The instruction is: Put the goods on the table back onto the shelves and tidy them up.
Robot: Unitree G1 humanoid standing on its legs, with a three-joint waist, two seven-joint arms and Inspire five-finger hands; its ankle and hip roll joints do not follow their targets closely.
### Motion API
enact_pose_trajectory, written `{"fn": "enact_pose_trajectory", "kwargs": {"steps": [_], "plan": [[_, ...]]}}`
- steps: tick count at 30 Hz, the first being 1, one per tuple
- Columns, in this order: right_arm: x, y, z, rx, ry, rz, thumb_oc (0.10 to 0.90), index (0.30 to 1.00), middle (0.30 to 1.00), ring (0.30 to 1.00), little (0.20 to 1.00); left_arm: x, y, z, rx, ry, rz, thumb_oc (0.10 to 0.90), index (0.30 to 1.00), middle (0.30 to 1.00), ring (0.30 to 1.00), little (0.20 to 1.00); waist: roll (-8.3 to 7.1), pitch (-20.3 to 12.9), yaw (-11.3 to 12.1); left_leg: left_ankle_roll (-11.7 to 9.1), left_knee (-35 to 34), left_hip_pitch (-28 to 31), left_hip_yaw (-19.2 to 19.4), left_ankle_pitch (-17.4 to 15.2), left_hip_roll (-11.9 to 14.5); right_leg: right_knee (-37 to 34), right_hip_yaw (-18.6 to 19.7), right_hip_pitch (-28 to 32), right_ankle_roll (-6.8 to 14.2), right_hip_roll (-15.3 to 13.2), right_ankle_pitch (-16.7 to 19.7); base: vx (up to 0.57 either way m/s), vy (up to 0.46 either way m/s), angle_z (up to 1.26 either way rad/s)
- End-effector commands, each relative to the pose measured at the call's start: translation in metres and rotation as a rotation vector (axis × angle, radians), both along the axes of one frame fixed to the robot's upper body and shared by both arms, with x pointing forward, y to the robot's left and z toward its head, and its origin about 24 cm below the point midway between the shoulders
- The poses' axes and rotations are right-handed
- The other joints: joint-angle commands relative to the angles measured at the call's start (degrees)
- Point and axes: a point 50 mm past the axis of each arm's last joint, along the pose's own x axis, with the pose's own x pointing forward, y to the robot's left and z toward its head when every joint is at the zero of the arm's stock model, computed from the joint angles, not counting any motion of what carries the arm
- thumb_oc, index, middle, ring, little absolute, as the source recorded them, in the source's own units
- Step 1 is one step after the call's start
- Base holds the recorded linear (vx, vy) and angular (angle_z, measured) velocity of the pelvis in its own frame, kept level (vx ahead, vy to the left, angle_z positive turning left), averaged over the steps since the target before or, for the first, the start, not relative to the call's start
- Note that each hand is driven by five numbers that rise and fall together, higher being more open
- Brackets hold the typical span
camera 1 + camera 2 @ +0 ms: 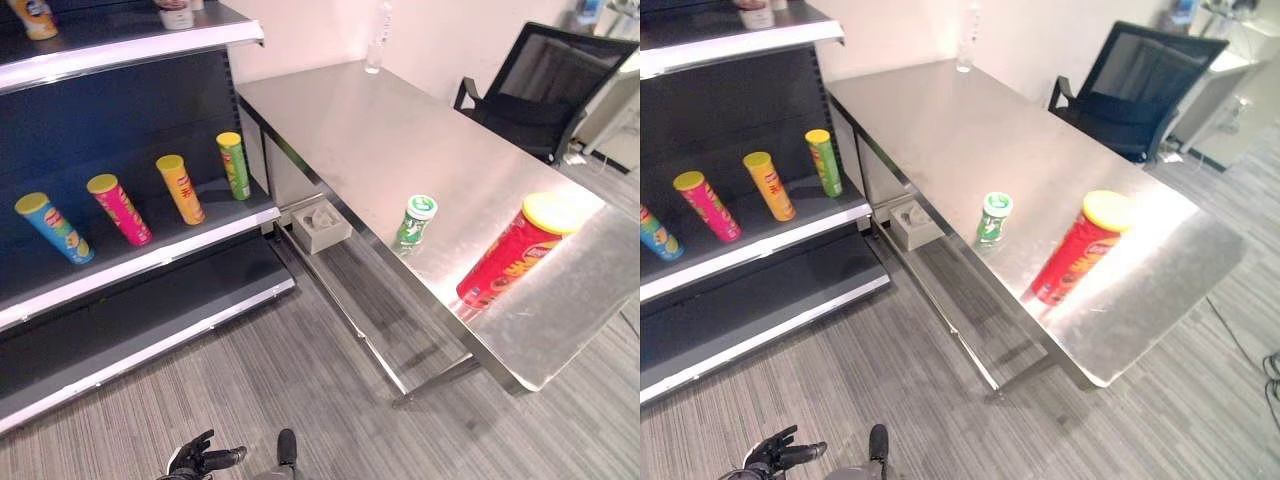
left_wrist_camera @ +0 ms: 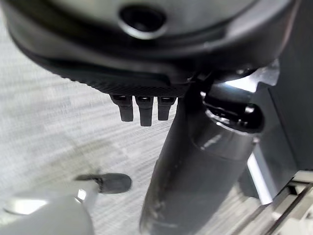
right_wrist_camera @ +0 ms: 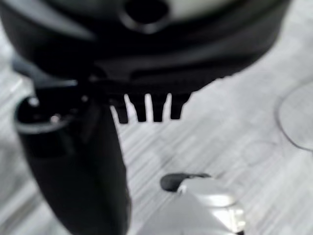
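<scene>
With both hands hanging empty, fingers straight, left hand (image 1: 203,458) low, nothing is picked yet: next reach the green can (image 1: 414,222) beside the red can (image 1: 512,252) on the steel table (image 1: 370,130).

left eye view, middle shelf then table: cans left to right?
blue can → pink can → orange can → green can → small green can → big red can

Two cans (image 1: 415,221) stand on the table (image 1: 370,130), right of the shelves (image 1: 150,255).
</scene>
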Motion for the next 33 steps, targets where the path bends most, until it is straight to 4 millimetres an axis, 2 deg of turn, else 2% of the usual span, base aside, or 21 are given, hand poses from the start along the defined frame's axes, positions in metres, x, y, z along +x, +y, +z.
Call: {"fn": "enact_pose_trajectory", "kwargs": {"steps": [1,2,3,6,7,8,9,10,11,12,13,15,16,18,19,20,22,24,26,30,33], "plan": [[0.007,-0.059,0.026,-0.197,-0.106,-0.215,0.800,0.900,0.900,0.900,0.900,0.017,0.014,0.012,0.069,-0.075,-0.027,0.800,0.900,0.900,0.900,0.900,0.22,1.51,0.06,-4.10,-2.99,7.41,3.90,-7.90,3.89,1.37,-8.24,-7.50,4.29,-1.07,9.99,-0.04,0.070,-1.23],[0.006,-0.070,0.031,-0.231,-0.134,-0.293,0.800,0.900,0.900,0.900,0.900,0.021,0.015,0.013,0.071,-0.085,-0.032,0.800,0.900,0.900,0.900,0.900,0.30,1.39,-0.31,-4.17,-2.99,7.59,4.22,-7.85,4.05,-0.19,-8.67,-6.83,4.90,-1.02,10.11,0.01,0.039,-1.34],[0.003,-0.079,0.037,-0.272,-0.157,-0.340,0.800,0.900,0.900,0.900,0.900,0.021,0.012,0.013,0.068,-0.086,-0.043,0.800,0.900,0.900,0.900,0.900,0.19,1.11,-0.78,-3.95,-2.99,8.22,4.33,-8.07,3.81,-0.71,-7.98,-6.48,4.53,-0.40,10.08,0.05,0.041,-0.76],[0.023,-0.119,0.076,-0.442,-0.377,-0.417,0.800,0.900,0.900,0.900,0.900,0.023,0.007,0.012,0.059,-0.098,-0.042,0.800,0.900,0.900,0.900,0.900,-0.01,-0.18,-1.82,-3.99,-2.99,9.58,5.63,-8.93,3.89,-3.75,-6.33,-5.10,4.52,0.27,10.75,0.08,0.031,-0.16],[0.023,-0.119,0.076,-0.442,-0.377,-0.418,0.800,0.900,0.900,0.900,0.900,0.023,0.007,0.012,0.059,-0.098,-0.043,0.800,0.900,0.900,0.900,0.900,-0.02,-0.24,-1.75,-3.99,-2.99,9.41,5.68,-8.71,3.90,-3.90,-6.30,-5.21,4.46,0.29,11.01,0.06,-0.002,-0.32],[0.034,-0.131,0.095,-0.495,-0.484,-0.420,0.800,0.900,0.900,0.900,0.900,0.024,0.005,0.012,0.058,-0.102,-0.052,0.800,0.900,0.900,0.900,0.900,-0.06,-0.72,-2.18,-4.11,-2.99,9.84,5.84,-9.06,3.93,-5.07,-6.16,-4.42,4.44,0.49,11.09,0.07,-0.007,-0.41],[0.062,-0.157,0.146,-0.628,-0.712,-0.377,0.800,0.900,0.900,0.900,0.900,0.023,0.000,0.010,0.050,-0.091,-0.079,0.800,0.900,0.900,0.900,0.900,-0.21,-1.64,-2.81,-4.30,-2.99,10.52,5.99,-9.56,4.12,-6.82,-6.26,-2.97,4.49,0.72,11.31,0.11,-0.002,-0.31],[0.080,-0.161,0.175,-0.667,-0.860,-0.342,0.800,0.900,0.900,0.900,0.900,0.023,-0.001,0.009,0.046,-0.086,-0.091,0.800,0.900,0.900,0.900,0.900,-0.28,-2.00,-3.05,-4.42,-2.99,11.04,6.22,-10.04,4.26,-7.47,-6.24,-2.20,4.63,0.79,11.15,0.06,-0.006,-0.16],[0.080,-0.160,0.175,-0.668,-0.860,-0.344,0.800,0.900,0.900,0.900,0.900,0.023,-0.002,0.009,0.046,-0.086,-0.092,0.800,0.900,0.900,0.900,0.900,-0.32,-2.04,-2.96,-4.42,-2.99,10.84,6.27,-9.76,4.24,-7.57,-6.19,-2.37,4.55,0.78,11.42,0.05,0.003,-0.10],[0.102,-0.161,0.212,-0.716,-1.026,-0.266,0.800,0.900,0.900,0.900,0.900,0.022,-0.004,0.008,0.042,-0.075,-0.116,0.800,0.900,0.900,0.900,0.900,-0.30,-2.44,-3.10,-4.52,-2.99,11.43,6.44,-10.25,4.34,-8.06,-6.28,-1.64,4.64,0.79,11.20,0.04,-0.003,-0.14],[0.113,-0.158,0.232,-0.736,-1.122,-0.227,0.800,0.900,0.900,0.900,0.900,0.021,-0.006,0.007,0.039,-0.067,-0.134,0.800,0.900,0.900,0.900,0.900,-0.27,-2.71,-3.06,-4.56,-2.99,11.82,6.54,-10.39,4.39,-8.34,-6.37,-1.13,4.64,0.79,11.12,0.05,-0.012,-0.15],[0.136,-0.143,0.309,-0.778,-1.480,-0.079,0.800,0.900,0.900,0.900,0.900,0.019,-0.008,0.007,0.032,-0.071,-0.156,0.800,0.900,0.900,0.900,0.900,-0.39,-3.57,-2.68,-4.83,-2.99,12.14,6.43,-10.59,4.52,-8.71,-6.69,-0.51,4.65,0.78,10.89,0.05,-0.028,-0.07],[0.145,-0.125,0.365,-0.824,-1.715,0.066,0.800,0.900,0.900,0.900,0.900,0.017,-0.007,0.008,0.029,-0.073,-0.195,0.800,0.900,0.900,0.900,0.900,-0.42,-4.37,-1.89,-5.03,-2.99,12.35,6.16,-10.78,4.54,-8.89,-7.27,0.07,4.72,0.71,10.49,0.06,-0.025,0.00],[0.151,-0.107,0.401,-0.798,-1.885,0.190,0.800,0.900,0.900,0.900,0.900,0.014,-0.005,0.008,0.026,-0.064,-0.222,0.800,0.900,0.900,0.900,0.900,-0.47,-5.24,-1.05,-5.25,-2.99,12.54,5.94,-10.91,4.60,-9.09,-7.84,0.86,4.80,0.62,10.15,0.03,-0.016,0.05],[0.151,-0.107,0.402,-0.796,-1.887,0.191,0.800,0.900,0.900,0.900,0.900,0.014,-0.005,0.008,0.026,-0.065,-0.221,0.800,0.900,0.900,0.900,0.900,-0.50,-5.23,-1.10,-5.24,-2.99,12.35,5.95,-10.60,4.57,-9.09,-7.84,0.67,4.73,0.59,10.37,0.01,-0.007,0.12],[0.162,-0.087,0.422,-0.745,-1.976,0.331,0.800,0.900,0.900,0.900,0.900,0.011,-0.004,0.008,0.027,-0.059,-0.249,0.800,0.900,0.900,0.900,0.900,-0.72,-5.92,0.09,-5.45,-2.99,12.42,5.71,-10.50,4.67,-9.09,-8.24,1.10,4.77,0.54,10.28,0.00,-0.005,0.20],[0.170,-0.071,0.439,-0.721,-2.020,0.455,0.800,0.900,0.900,0.900,0.900,0.009,-0.005,0.008,0.023,-0.054,-0.257,0.800,0.900,0.900,0.900,0.900,-0.91,-6.42,0.78,-5.64,-2.99,12.25,5.53,-10.33,4.73,-9.09,-8.61,1.24,4.74,0.49,10.19,0.01,-0.006,0.20],[0.171,-0.064,0.447,-0.698,-2.063,0.487,0.800,0.900,0.900,0.900,0.900,0.007,-0.005,0.007,0.022,-0.048,-0.259,0.800,0.900,0.900,0.900,0.900,-1.01,-6.65,1.14,-5.71,-2.99,12.23,5.46,-10.27,4.81,-9.09,-8.92,1.34,4.73,0.48,10.17,0.00,-0.004,0.18],[0.175,-0.054,0.456,-0.521,-2.230,0.449,0.800,0.900,0.900,0.900,0.900,-0.001,-0.007,0.003,0.016,-0.021,-0.253,0.800,0.900,0.900,0.900,0.900,-1.16,-7.13,2.33,-5.85,-2.99,11.95,4.91,-10.05,4.87,-9.09,-9.70,1.64,4.56,0.44,9.98,0.01,-0.008,0.35],[0.184,-0.054,0.452,-0.487,-2.182,0.471,0.800,0.900,0.900,0.900,0.900,-0.008,-0.008,0.001,0.014,-0.002,-0.252,0.800,0.900,0.900,0.900,0.900,-1.54,-7.24,3.24,-6.18,-2.99,11.60,4.39,-9.66,4.85,-9.09,-10.61,1.88,4.49,0.37,10.04,-0.01,-0.015,0.14],[0.207,-0.054,0.418,-0.461,-1.822,0.698,0.800,0.900,0.900,0.900,0.900,-0.012,-0.007,0.001,0.000,-0.002,-0.244,0.800,0.900,0.900,0.900,0.900,-2.23,-6.85,3.97,-6.58,-2.99,10.73,4.24,-8.97,4.95,-9.09,-12.28,1.78,4.38,0.14,10.30,-0.05,-0.019,0.20]]}}
